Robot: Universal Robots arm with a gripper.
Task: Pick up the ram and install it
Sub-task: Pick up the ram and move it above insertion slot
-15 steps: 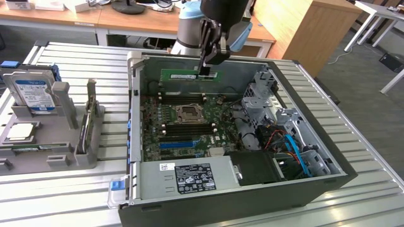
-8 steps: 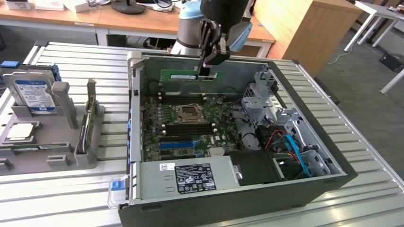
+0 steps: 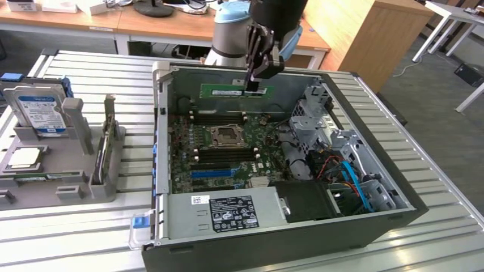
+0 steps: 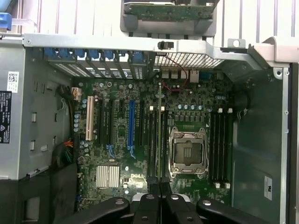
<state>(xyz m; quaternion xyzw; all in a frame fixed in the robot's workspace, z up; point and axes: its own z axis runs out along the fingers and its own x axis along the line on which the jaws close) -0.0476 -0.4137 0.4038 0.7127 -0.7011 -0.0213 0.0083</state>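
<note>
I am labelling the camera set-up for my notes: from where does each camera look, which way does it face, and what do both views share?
Exterior view: off the arm, raised above the table, looking down at a slant into the open computer case; the arm and the tool gripping the ram show.
Wrist view: on the wrist above the case, facing straight down at the motherboard; the tool's fingers show.
Shared: the ram, motherboard and CPU socket.

Green ram (image 3: 226,90) w/ white label, held level over mobo (image 3: 261,148).
</note>
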